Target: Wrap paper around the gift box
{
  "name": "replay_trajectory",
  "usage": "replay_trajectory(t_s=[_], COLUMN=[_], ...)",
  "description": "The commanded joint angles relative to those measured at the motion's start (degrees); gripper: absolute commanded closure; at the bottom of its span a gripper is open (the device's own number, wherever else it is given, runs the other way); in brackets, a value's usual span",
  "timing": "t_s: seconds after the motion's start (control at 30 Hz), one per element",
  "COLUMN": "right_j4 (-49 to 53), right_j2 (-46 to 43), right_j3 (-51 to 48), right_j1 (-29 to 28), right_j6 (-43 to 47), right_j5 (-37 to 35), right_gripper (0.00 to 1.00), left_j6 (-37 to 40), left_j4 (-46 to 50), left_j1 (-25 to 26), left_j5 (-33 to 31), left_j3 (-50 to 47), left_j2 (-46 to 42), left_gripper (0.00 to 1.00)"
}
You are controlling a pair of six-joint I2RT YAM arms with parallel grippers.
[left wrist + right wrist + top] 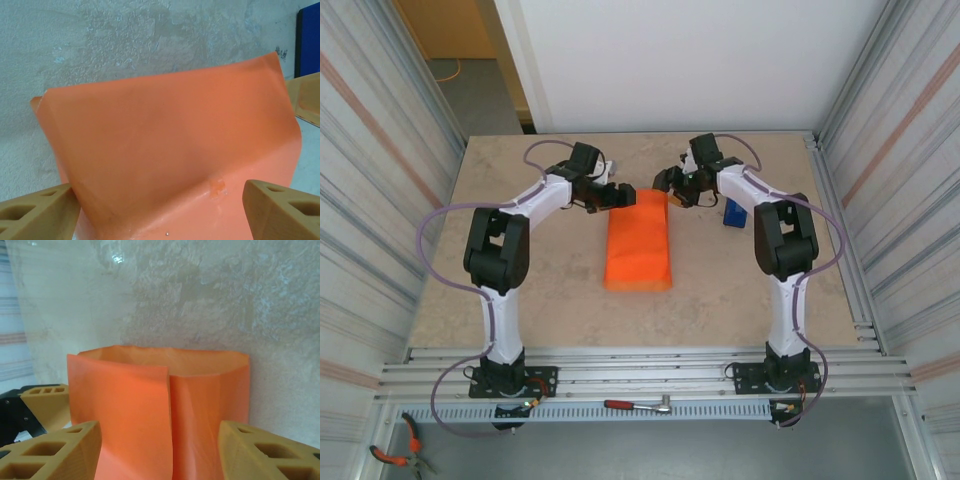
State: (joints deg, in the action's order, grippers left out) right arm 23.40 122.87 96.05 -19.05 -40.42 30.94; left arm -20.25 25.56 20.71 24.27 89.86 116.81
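Bright orange plain paper sheet [640, 240] folded into bundle. Left gripper [160, 197] spread wide astride far end. Right gripper [160, 440] flanks it; grip unclear.

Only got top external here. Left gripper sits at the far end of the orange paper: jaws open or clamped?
Observer: Open. In the left wrist view, the left gripper has its fingers wide apart, and the paper rises between them.
Operator: That end folded shut?
Observer: No. The right wrist view looks into an open end, with one layer's edge lapping over the other.
Operator: And the other arm?
Observer: The right gripper is open too, a finger on either side of the paper.
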Motion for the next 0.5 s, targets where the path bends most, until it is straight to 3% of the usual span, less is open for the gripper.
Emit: replay_trajectory(t_s=[0.0, 0.1, 0.17, 0.4, 0.47], right_j4=[-0.5, -1.8, -2.0, -2.1, -2.3], right_j2=[2.5, 2.5, 1.4, -7.7, -11.1], right_j3=[1.2, 1.1, 0.8, -3.3, -5.3], right_j1=[-0.2, -0.2, 0.0, 0.5, 0.5], right_j6=[-1.3, -1.6, -1.4, 1.6, 2.7], right_j5=[2.1, 2.7, 2.9, -1.0, -2.5], right_gripper=[0.53, 0.57, 0.53, 0.04, 0.02], left_j6=[-0.3, -0.8, -0.5, 0.6, 0.6], left_j4=[-1.8, -3.5, -3.9, -5.9, -7.2], left_j1=[0.2, 0.3, 0.2, -0.7, -0.8], left_j5=[1.6, 2.0, 1.6, -0.1, -1.0], left_j3=[0.1, 0.0, 0.5, -0.6, -2.8], left_j2=[0.8, 0.7, 0.2, -5.1, -8.1], left_gripper=[0.16, 0.16, 0.16, 0.13, 0.11])
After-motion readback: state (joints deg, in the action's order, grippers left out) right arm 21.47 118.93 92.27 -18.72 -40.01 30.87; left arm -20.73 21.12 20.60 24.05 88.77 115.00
